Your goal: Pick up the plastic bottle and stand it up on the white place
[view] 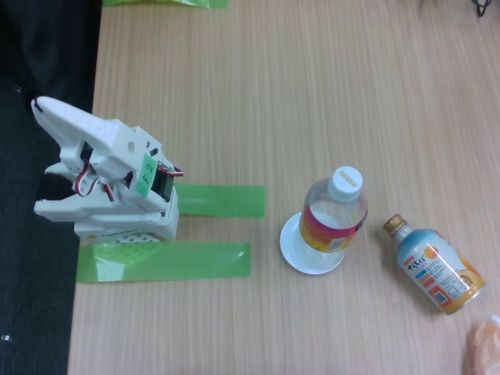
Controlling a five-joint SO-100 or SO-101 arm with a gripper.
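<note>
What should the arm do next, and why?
Probably nothing but rest: the bottle already stands upright on the white disc, and the gripper hangs open at the table's left edge, far from it.

On the wooden bench (pixel 312 78): two bottles, one clear plastic bottle (pixel 334 215) and one blue-and-orange bottle (pixel 433 266); one white disc (pixel 293 251); two green tape strips (pixel 168 261), possibly a third at the blurred top edge; one robot arm (pixel 109 183).
</note>
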